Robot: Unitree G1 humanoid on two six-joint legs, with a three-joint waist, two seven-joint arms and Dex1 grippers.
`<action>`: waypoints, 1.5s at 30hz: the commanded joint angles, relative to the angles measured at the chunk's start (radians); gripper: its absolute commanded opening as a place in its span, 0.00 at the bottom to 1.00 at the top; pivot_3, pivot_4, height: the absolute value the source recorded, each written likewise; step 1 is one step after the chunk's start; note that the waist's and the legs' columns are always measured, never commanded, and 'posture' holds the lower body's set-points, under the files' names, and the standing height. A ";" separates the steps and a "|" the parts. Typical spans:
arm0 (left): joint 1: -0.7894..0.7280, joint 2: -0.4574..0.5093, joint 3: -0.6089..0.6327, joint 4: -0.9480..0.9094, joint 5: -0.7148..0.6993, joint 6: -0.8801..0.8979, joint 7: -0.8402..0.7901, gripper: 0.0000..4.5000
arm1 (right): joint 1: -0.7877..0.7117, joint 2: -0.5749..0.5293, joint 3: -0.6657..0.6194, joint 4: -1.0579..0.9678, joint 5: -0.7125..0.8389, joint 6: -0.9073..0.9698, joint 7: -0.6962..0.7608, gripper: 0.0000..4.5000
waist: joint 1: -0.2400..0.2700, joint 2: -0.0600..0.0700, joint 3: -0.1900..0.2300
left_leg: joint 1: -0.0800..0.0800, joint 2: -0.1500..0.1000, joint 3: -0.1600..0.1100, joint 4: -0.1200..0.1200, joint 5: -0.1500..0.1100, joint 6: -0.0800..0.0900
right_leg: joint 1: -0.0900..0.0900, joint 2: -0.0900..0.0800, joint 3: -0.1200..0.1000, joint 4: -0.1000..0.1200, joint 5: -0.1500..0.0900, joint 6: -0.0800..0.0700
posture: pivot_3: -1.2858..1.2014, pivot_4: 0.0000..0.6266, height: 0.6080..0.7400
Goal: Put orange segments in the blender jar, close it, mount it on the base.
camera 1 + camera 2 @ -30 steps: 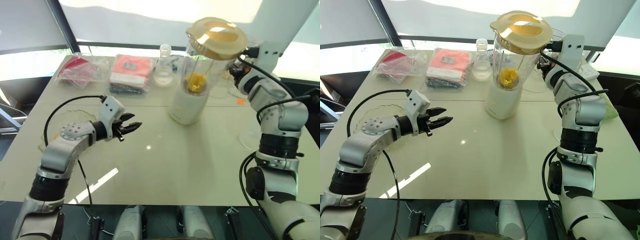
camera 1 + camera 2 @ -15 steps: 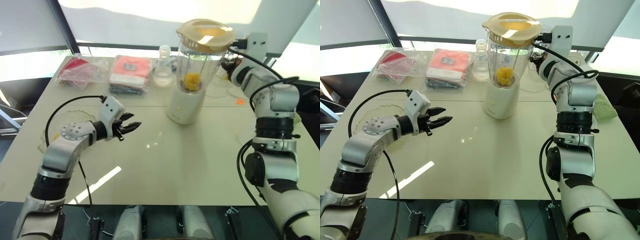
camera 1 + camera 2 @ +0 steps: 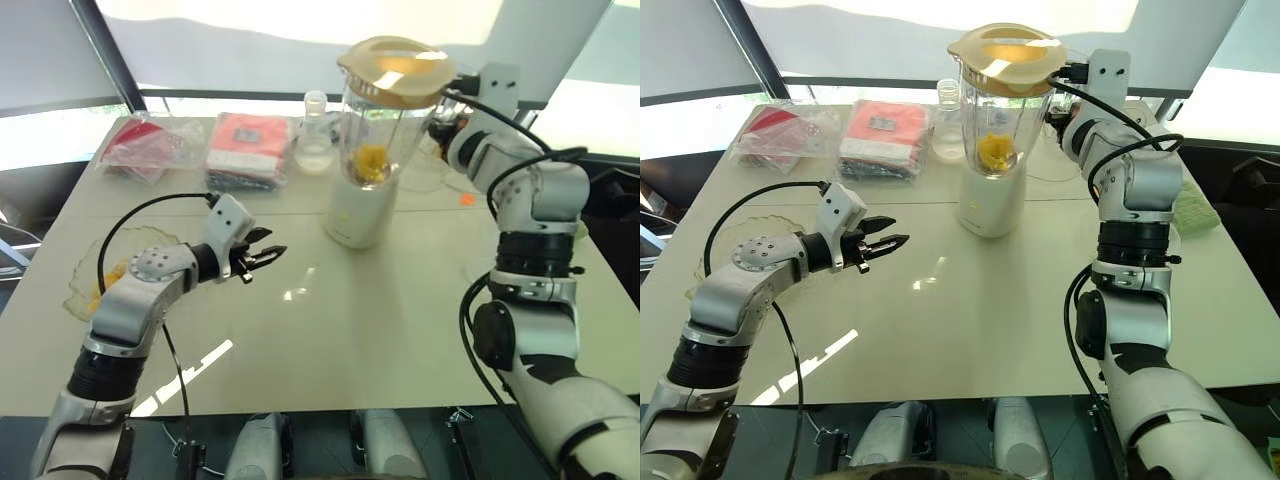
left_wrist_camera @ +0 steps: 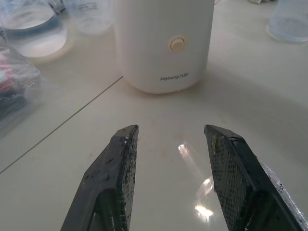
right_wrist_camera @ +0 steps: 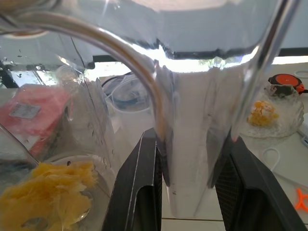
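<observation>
Table — glossy cream; bright windows, perhaps blinds, behind.

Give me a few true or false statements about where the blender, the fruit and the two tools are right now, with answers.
1. The tall clear plastic blender jar sits on the short cream-white cylindrical base. True.
2. The jar has no lid. False: a flat round cream lid covers it.
3. Yellow-orange fruit pieces lie inside the jar. True.
4. The left tool grips the base. False: it is open above the pale table, apart from the base.
5. The right tool is shut on the jar's handle. True.
</observation>
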 commanded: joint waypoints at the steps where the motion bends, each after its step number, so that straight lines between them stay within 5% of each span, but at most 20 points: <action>1: -0.020 -0.006 0.000 -0.008 0.009 -0.026 0.005 0.50 | 0.005 0.047 0.038 -0.014 0.031 0.045 0.031 0.22 | -0.005 0.000 0.000 | 0.000 0.000 0.000 0.000 0.000 0.000 | 0.000 0.000 0.000 0.000 0.000 0.000 | 0.52 0.24 1.00; 14: -0.020 -0.021 -0.009 -0.009 0.018 -0.029 0.007 0.50 | 0.003 0.024 0.076 0.020 0.005 -0.004 0.091 0.22 | -0.016 0.000 0.000 | 0.001 0.000 0.000 0.000 0.000 0.000 | 0.000 0.000 0.000 0.000 0.000 -0.001 | 0.52 0.24 1.00; 21: -0.022 -0.028 -0.011 -0.007 0.022 -0.028 0.008 0.51 | 0.013 0.004 0.105 0.001 -0.021 -0.012 0.102 0.98 | -0.013 0.001 0.001 | -0.001 0.000 0.000 0.000 0.000 0.000 | -0.001 0.000 0.001 0.000 0.001 -0.001 | 0.52 0.24 1.00; 45: -0.045 -0.031 -0.020 0.028 0.030 -0.047 -0.019 0.51 | 0.206 -0.027 0.046 -0.338 -0.022 0.231 0.033 0.99 | 0.013 0.001 0.001 | -0.011 -0.002 0.000 0.001 0.000 0.000 | -0.009 -0.001 0.000 -0.002 0.001 0.000 | 0.52 0.24 1.00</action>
